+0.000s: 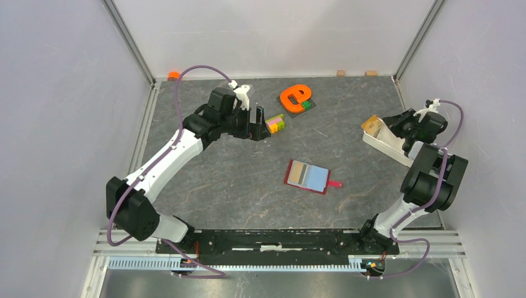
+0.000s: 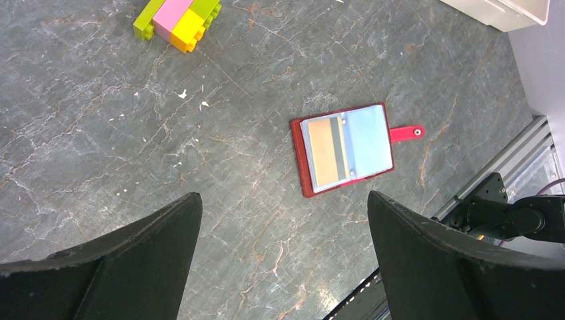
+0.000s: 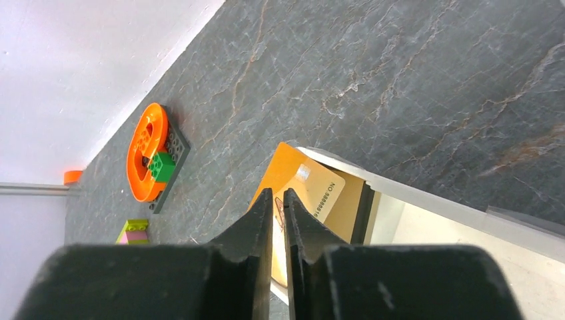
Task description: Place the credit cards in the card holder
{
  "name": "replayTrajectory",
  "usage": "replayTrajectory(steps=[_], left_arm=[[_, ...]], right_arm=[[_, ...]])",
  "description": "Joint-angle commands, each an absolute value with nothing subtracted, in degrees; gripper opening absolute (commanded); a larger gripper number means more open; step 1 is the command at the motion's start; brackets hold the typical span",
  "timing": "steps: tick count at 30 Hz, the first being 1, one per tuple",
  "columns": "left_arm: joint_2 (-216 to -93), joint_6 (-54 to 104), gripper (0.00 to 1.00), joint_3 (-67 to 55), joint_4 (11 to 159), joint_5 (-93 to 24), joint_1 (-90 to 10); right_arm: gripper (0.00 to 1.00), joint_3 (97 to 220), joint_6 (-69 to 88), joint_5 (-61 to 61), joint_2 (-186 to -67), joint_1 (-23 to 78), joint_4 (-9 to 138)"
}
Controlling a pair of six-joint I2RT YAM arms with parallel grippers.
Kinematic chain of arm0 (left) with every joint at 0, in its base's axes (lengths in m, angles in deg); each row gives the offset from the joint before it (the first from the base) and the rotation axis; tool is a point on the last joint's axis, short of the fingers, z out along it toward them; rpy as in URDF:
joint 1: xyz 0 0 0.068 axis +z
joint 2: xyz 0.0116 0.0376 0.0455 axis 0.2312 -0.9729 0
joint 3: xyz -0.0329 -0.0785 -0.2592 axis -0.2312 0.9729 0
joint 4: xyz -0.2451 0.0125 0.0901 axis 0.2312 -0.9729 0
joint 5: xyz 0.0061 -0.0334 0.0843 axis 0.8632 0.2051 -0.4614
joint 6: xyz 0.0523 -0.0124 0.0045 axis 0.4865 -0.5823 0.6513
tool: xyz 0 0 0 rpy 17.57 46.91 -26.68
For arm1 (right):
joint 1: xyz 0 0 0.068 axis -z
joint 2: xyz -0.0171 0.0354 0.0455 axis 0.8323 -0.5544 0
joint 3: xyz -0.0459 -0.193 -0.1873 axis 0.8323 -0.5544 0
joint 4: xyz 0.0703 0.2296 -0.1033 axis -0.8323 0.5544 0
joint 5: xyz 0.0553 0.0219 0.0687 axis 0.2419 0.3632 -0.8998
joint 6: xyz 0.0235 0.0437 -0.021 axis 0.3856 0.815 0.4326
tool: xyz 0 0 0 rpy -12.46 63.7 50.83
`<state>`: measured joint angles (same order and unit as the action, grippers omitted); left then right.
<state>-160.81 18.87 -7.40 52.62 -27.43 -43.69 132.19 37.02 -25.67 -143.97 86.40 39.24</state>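
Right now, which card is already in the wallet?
The tan striped card in the open wallet; the other cards sit in the white tray, by the right gripper.

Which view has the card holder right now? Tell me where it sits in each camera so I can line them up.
Top external: the card holder lies open near the table's centre, with its red tab pointing right.
Left wrist: the card holder is right of centre, above the fingers.
Right wrist: not in view.
Shared landmark: the toy bricks, seen at upper left in the left wrist view and lower left in the right wrist view.
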Motion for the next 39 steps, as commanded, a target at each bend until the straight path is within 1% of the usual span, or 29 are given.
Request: replayTrajectory(steps=[1,3,4,7,11,17,20,24,28,36,39], left_arm=[[-160.4,20.5,1.00,-8.0,53.4,-26.9,-43.4],[-160.5,20.5,1.00,-8.1,53.6,-26.1,-43.4],[-160.6,20.3,1.00,-7.8,54.3,-25.5,-43.4],[-161.8,17.9,1.00,-6.8,58.8,-23.0,-43.5],[-169.2,10.0,0.98,-9.2,68.0,-15.1,-45.1],[-186.1,3.3,0.97,-23.5,75.1,-11.3,-51.1],[-194.0,0.2,0.95,-30.6,77.3,-10.6,-52.6],[-201.5,-1.7,0.94,-37.3,78.7,-11.1,-53.8],[-206.5,-4.6,0.93,-41.1,81.3,-10.8,-54.0],[-209.9,-6.0,0.93,-42.0,82.5,-9.8,-54.8],[-210.2,-5.8,0.93,-41.6,82.5,-9.7,-54.9]], right_arm=[[0.20,133.0,32.9,-21.1,-139.8,86.6,42.8],[0.31,132.6,29.7,-17.6,-138.7,86.6,46.7],[0.34,132.2,28.6,-16.8,-138.4,86.6,47.5],[0.39,131.7,26.8,-16.5,-138.9,86.6,50.0],[0.45,130.2,26.9,-17.2,-139.1,86.5,49.6],[0.55,130.3,25.3,-15.6,-138.2,86.5,52.5],[0.61,129.7,25.6,-16.4,-138.8,86.5,51.1],[0.62,131.7,26.3,-21.7,-143.0,86.2,49.5],[0.63,131.8,26.4,-23.3,-144.2,84.6,48.4],[0.63,130.0,26.2,-25.5,-144.2,81.9,47.8],[0.62,129.8,25.4,-26.4,-144.9,80.4,48.6]])
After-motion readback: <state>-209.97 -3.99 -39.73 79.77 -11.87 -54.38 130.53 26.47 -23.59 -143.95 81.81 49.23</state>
